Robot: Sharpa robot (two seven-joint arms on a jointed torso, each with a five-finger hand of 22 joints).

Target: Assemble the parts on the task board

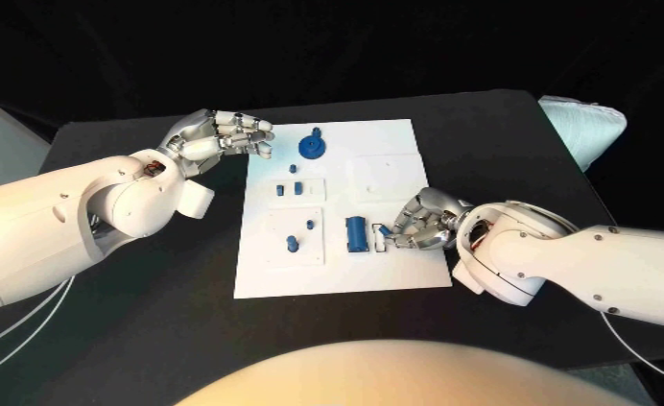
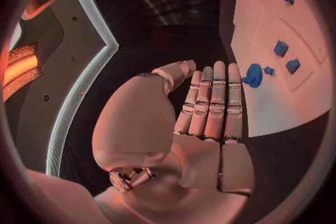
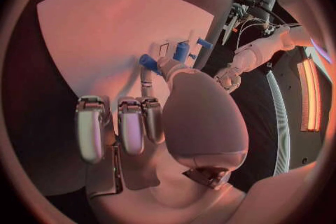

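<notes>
A: What's the biggest thing you've got in front of you?

B: The black worktop (image 1: 153, 329), with the white board (image 1: 381, 272) lying in its middle. You'll find no readable writing or labels on either.

A: And the hands?

B: Your left hand (image 1: 215, 140) hovers at the board's far left corner, fingers (image 2: 213, 101) straight and side by side, holding nothing. Your right hand (image 1: 422, 219) sits at the board's near right side, fingers (image 3: 131, 131) gripping a small blue peg beside the blue cylinder (image 1: 359, 232).

A: The parts?

B: A round blue knob (image 1: 316, 146) stands near the far edge, close to the left hand. Small blue pieces (image 1: 287, 189) lie along the board's left half.
</notes>
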